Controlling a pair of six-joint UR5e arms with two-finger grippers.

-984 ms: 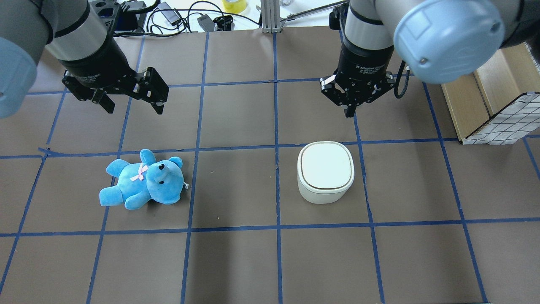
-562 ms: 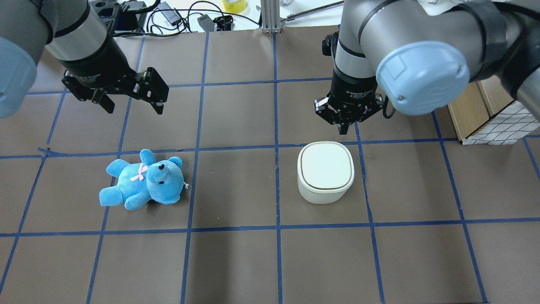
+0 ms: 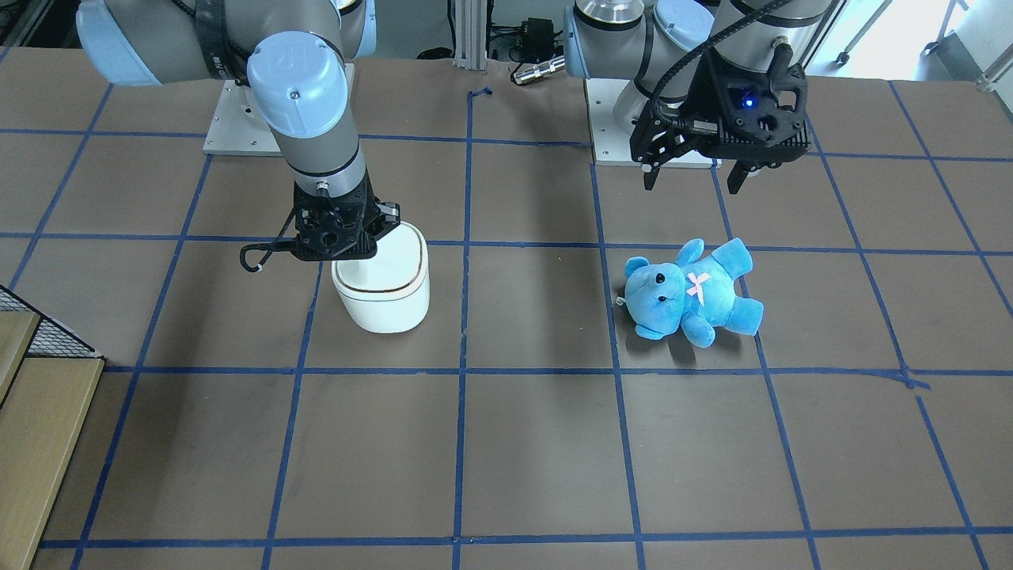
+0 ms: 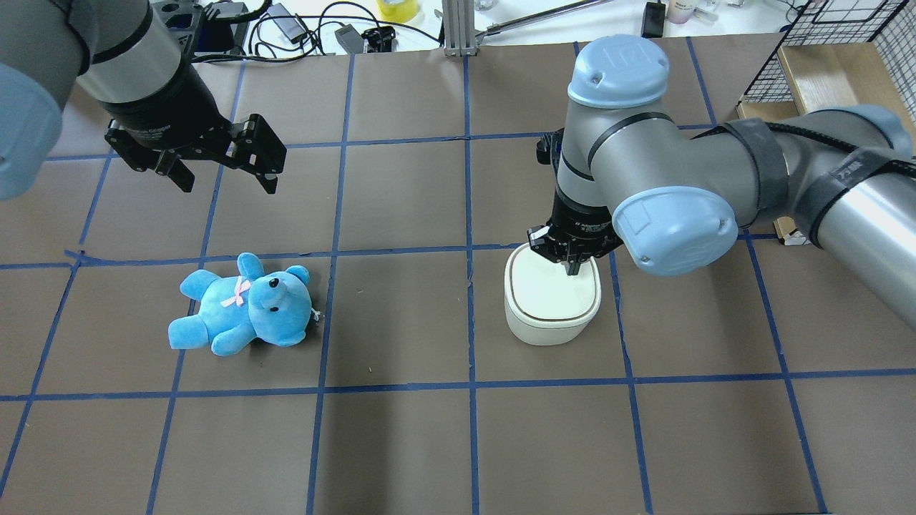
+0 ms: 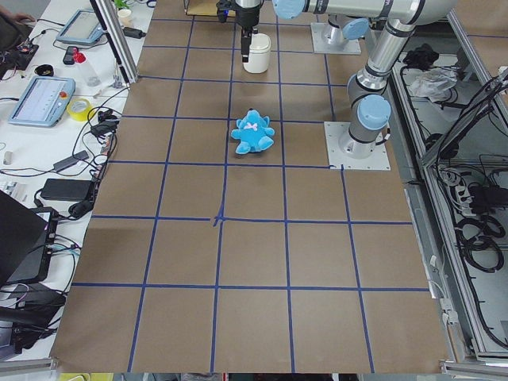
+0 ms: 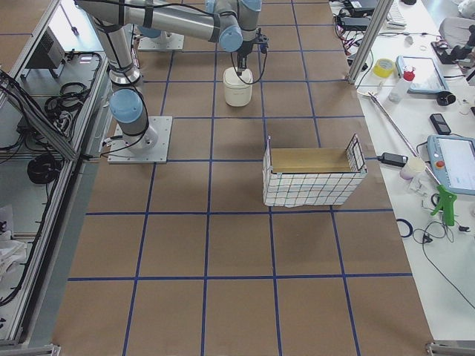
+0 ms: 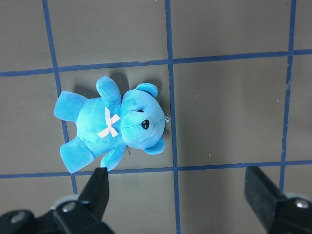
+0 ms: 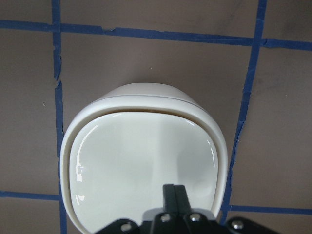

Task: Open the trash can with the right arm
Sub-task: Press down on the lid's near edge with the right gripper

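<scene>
The white trash can (image 4: pixel 551 315) stands on the brown table, right of centre, with its lid down. It also shows in the front view (image 3: pixel 388 305) and the right wrist view (image 8: pixel 146 156). My right gripper (image 4: pixel 572 270) is shut and points straight down. Its fingertips (image 8: pixel 174 191) are at the lid's surface near the rim; I cannot tell whether they touch it. My left gripper (image 4: pixel 229 187) is open and empty, held above the table beyond the blue teddy bear (image 4: pixel 243 304), which lies on its back below it (image 7: pixel 112 124).
A wire basket with a wooden box (image 6: pixel 312 174) stands on the table's right side, apart from the can. Cables and tools (image 4: pixel 322 28) lie along the far edge. Blue tape lines grid the table.
My right arm has swung down and toward the can, bringing the shut gripper from behind it onto the lid's edge. The left arm, teddy and can have not moved.
</scene>
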